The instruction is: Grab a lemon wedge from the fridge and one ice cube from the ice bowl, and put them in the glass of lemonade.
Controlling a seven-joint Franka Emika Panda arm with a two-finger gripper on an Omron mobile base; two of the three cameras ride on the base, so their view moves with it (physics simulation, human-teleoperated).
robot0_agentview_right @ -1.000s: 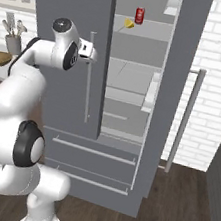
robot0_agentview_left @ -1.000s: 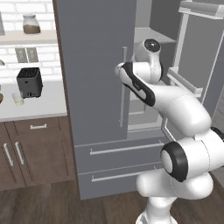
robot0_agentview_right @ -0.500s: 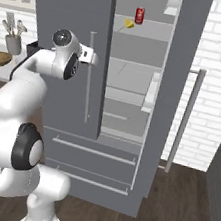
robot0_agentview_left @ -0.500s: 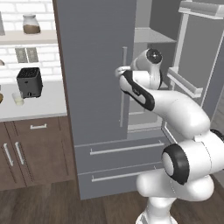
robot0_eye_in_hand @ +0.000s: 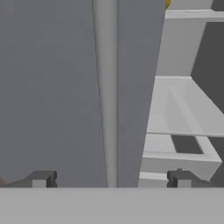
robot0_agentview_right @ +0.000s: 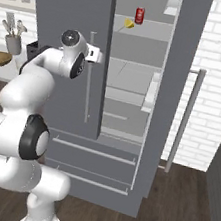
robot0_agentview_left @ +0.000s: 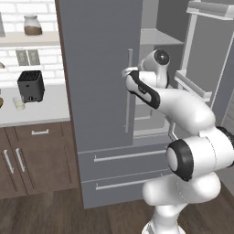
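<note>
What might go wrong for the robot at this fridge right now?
1. The open gripper sits close to the closed left door's handle; moving forward might knock it.
2. The lemon wedge lies on a high shelf inside the fridge, next to a red can; reaching in could topple the can.
3. The arm must clear the left door's edge to get inside and could scrape it.

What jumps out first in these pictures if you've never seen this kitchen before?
The big white robot arm reaching toward the tall grey fridge, its right door swung open. High on a shelf inside sit a bright yellow lemon wedge and a red can beside it. The open pincer faces the closed door's silver handle.
</note>
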